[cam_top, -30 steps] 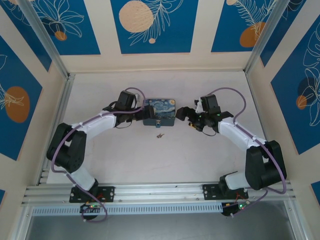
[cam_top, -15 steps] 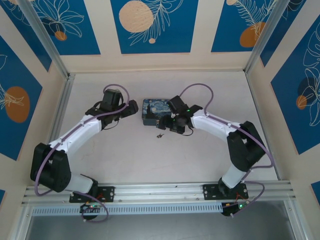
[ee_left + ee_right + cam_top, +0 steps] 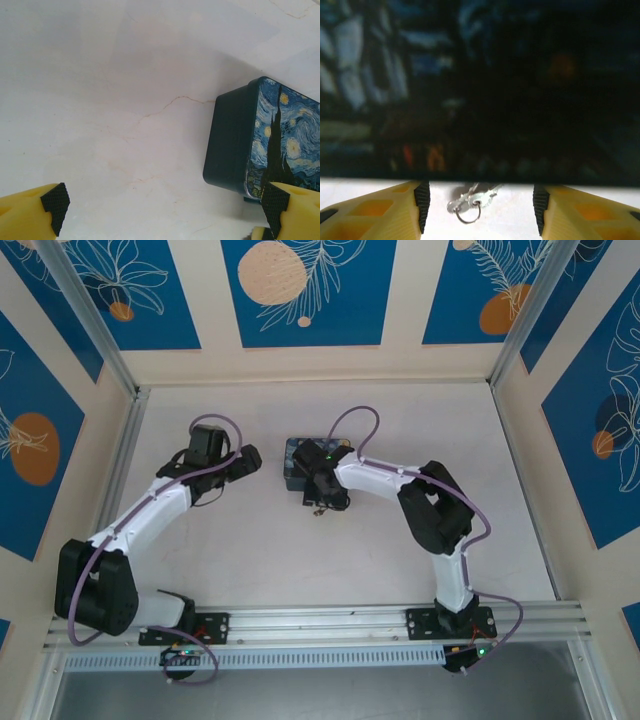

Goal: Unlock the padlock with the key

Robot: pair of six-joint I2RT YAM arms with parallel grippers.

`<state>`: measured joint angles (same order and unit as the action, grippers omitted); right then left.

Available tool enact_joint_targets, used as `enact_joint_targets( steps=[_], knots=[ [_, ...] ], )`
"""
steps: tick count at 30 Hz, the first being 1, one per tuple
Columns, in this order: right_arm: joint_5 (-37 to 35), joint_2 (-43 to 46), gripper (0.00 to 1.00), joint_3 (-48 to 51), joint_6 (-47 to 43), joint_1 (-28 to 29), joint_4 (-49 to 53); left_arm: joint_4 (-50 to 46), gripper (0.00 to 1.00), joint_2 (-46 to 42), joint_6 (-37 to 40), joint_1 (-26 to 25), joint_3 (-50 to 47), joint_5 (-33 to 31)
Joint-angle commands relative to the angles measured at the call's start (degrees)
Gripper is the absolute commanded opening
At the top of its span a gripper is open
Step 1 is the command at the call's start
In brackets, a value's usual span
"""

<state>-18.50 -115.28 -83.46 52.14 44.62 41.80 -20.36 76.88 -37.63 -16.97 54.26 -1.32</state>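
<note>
Right tool [image 3: 479, 202]: now at the front of the tin [image 3: 235, 145], in from its right; jaws narrowing astride the key [image 3: 479, 192] on the table [image 3: 100, 100], nothing gripped, so I judge pickup imminent. Left tool [image 3: 165, 205]: wide, empty, backed off to the tin's left.

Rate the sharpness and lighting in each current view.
Right wrist view: the Starry Night tin looms dark and badly out of focus, while the key on its ring lies brighter and sharper on the pale table. Left wrist view: even light, tin crisp, only a faint shadow beside it. Top view: evenly lit and sharp throughout.
</note>
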Motion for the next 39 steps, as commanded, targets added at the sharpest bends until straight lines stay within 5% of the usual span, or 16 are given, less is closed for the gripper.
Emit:
enact_joint_targets(
  steps=[1,23,33,39],
  knots=[
    [-3.4,-2.7,0.55,-3.5,2.3,0.7,4.7,0.8,1.00,-1.4,0.0,1.0,-1.1,2.4],
    [-5.8,-4.3,0.21,-2.8,2.6,5.4,7.5,1.2,1.00,-3.2,-0.1,1.6,-2.7,3.2],
    [-4.8,1.5,0.04,4.5,3.8,5.6,5.4,0.7,1.00,-3.8,-0.5,1.6,-2.4,3.3],
    [-4.5,10.6,0.03,12.1,5.1,6.0,3.9,0.6,1.00,-4.2,-0.8,1.6,-2.1,3.9]
  ],
)
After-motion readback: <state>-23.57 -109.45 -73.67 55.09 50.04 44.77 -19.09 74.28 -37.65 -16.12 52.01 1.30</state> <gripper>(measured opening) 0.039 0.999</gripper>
